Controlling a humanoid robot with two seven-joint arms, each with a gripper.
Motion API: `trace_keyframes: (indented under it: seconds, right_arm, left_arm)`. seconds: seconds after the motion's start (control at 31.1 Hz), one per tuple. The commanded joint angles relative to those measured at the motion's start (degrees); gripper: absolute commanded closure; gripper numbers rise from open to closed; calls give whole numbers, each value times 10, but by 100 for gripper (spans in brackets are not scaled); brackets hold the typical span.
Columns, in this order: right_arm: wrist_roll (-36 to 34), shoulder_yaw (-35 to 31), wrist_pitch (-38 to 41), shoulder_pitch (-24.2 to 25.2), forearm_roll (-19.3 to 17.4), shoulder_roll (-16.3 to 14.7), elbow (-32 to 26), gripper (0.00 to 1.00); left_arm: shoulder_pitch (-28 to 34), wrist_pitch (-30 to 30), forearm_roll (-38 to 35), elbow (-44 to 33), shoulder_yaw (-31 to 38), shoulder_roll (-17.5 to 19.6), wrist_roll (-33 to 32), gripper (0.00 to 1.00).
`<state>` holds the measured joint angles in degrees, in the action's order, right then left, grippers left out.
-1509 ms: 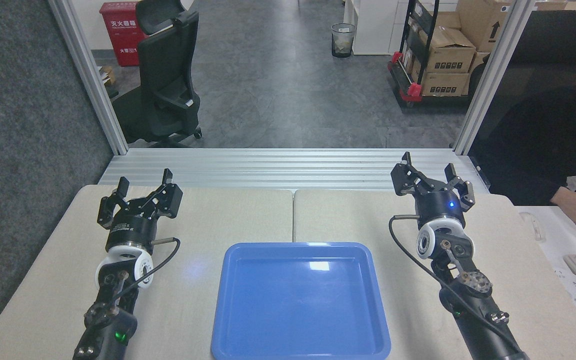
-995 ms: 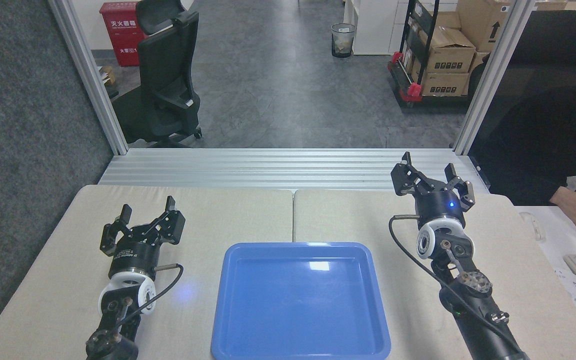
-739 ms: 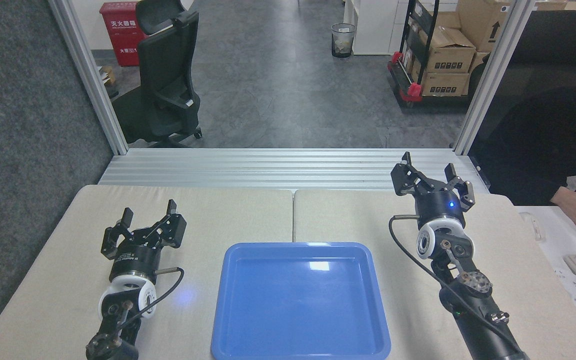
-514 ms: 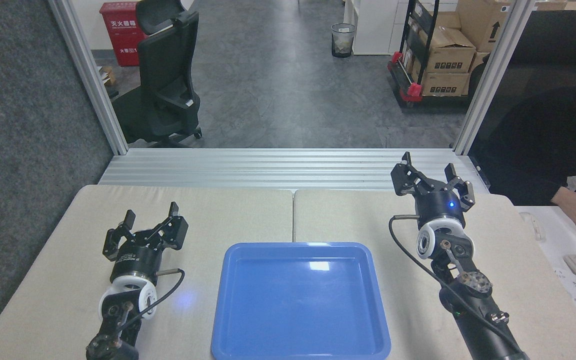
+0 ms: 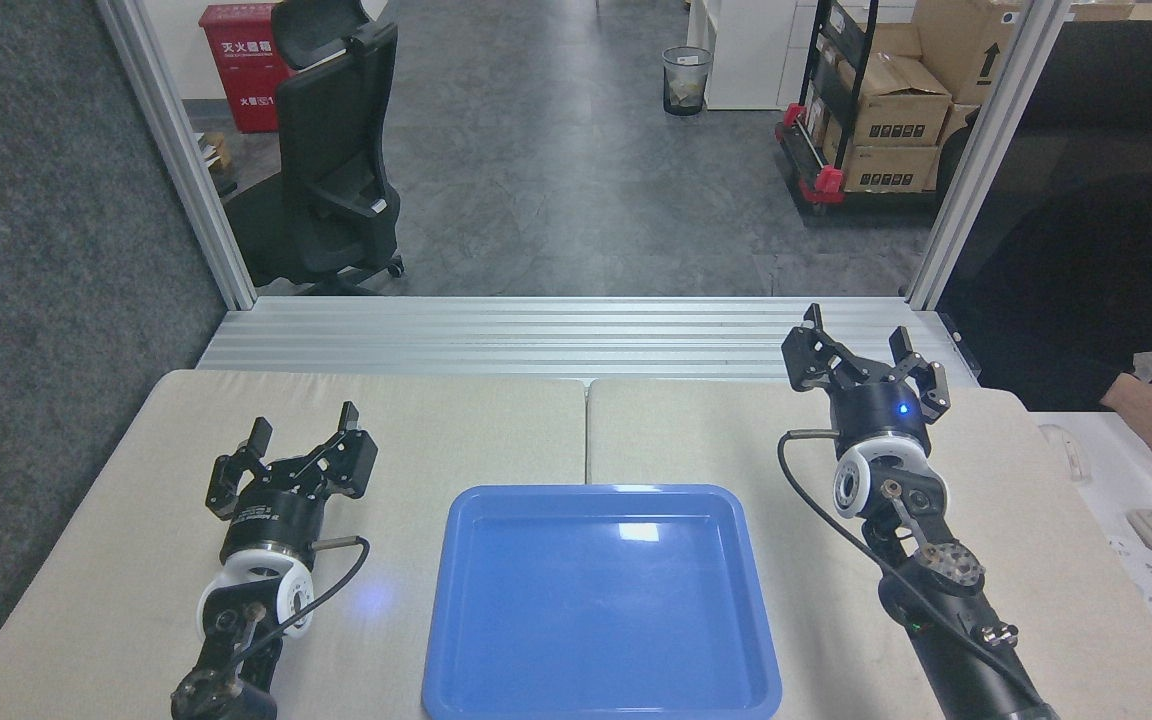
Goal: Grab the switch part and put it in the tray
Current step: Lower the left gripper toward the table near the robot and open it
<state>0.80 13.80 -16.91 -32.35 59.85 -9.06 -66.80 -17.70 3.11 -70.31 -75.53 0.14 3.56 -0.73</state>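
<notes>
Having pulled back toward the tray (image 5: 601,600), the left tool (image 5: 303,438) rests wide open and empty beside it, like the right tool (image 5: 858,345), while no switch part is visible.

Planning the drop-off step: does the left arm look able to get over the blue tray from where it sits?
Probably yes. The left gripper is open beside the tray, with only bare table between them and nothing lying in the tray.

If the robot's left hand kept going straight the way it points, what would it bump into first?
Nothing close: the left hand points over bare table toward the far metal rails. It probably meets those first, though depth is unclear.
</notes>
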Motion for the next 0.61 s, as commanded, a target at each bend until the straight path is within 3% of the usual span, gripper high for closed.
trace_keyframes:
  seconds: [0.0,0.58]
  right_arm:
    - [0,0,0,0,0,0,0,0]
    - [0,0,0,0,0,0,0,0]
  left_arm:
    - [4,1,2,-5,12,1,1,0]
    - [-5,-2,-4,-7,10,2,7,0]
